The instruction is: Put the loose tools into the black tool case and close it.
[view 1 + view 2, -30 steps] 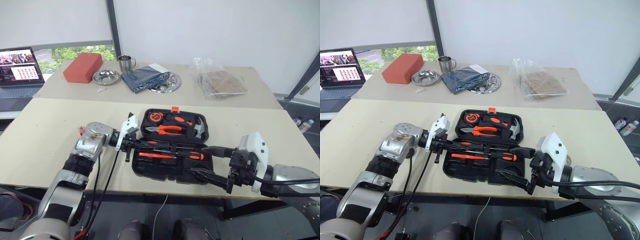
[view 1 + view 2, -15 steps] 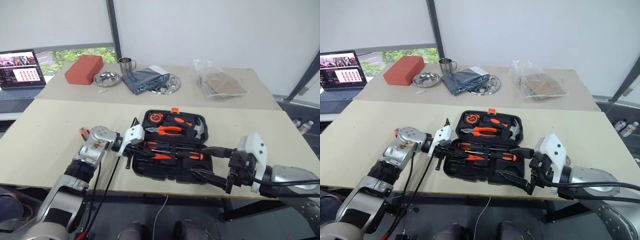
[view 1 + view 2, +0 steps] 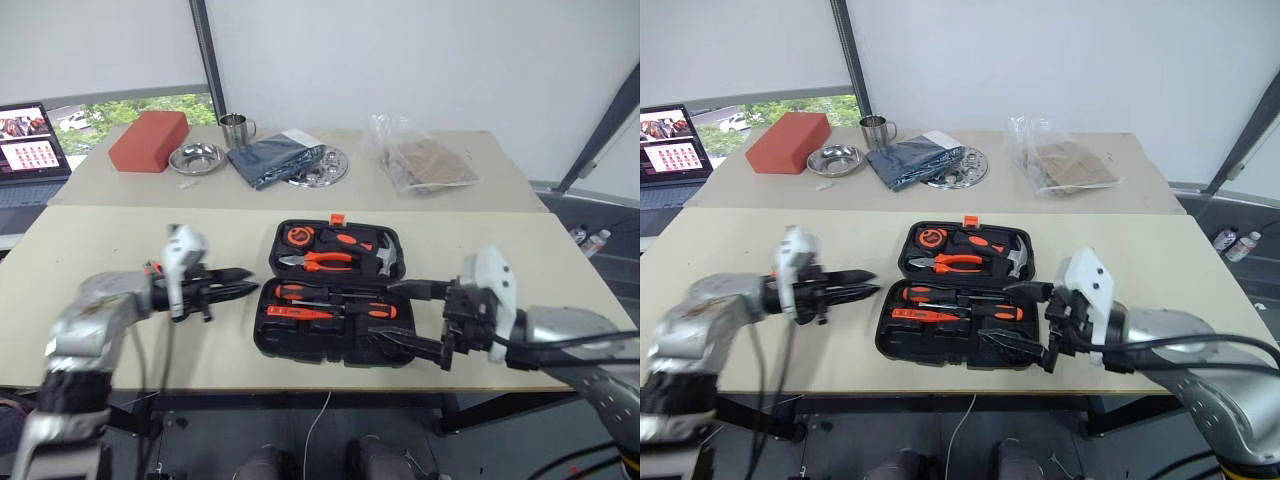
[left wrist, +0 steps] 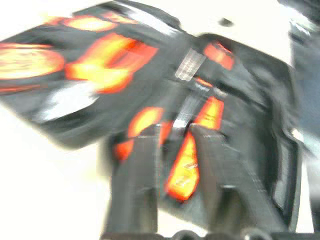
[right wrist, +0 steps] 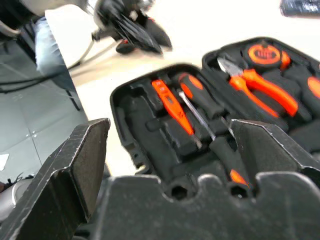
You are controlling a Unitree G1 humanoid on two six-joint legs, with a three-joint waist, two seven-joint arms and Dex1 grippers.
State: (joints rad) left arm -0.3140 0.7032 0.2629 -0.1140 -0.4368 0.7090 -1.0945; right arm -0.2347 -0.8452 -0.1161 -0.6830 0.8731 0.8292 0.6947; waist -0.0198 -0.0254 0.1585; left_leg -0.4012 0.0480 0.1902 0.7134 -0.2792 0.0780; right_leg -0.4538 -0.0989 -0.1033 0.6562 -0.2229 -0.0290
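Black tool case (image 3: pixel 330 300) lies open – left pincer (image 3: pixel 248 284) slightly parted, empty; right pincer (image 3: pixel 395 318) spread wide.

A red-brown block (image 3: pixel 149 140) lies on the far table (image 3: pixel 520 190), well beyond the left hand, with a steel bowl (image 3: pixel 196 157) and a metal mug (image 3: pixel 235 129) just beside it. Folded dark cloth (image 3: pixel 272 160) overlaps a round metal plate (image 3: pixel 322 165). A clear plastic bag (image 3: pixel 420 165) sits far beyond the right hand. A laptop (image 3: pixel 30 150) stands off past the left hand.
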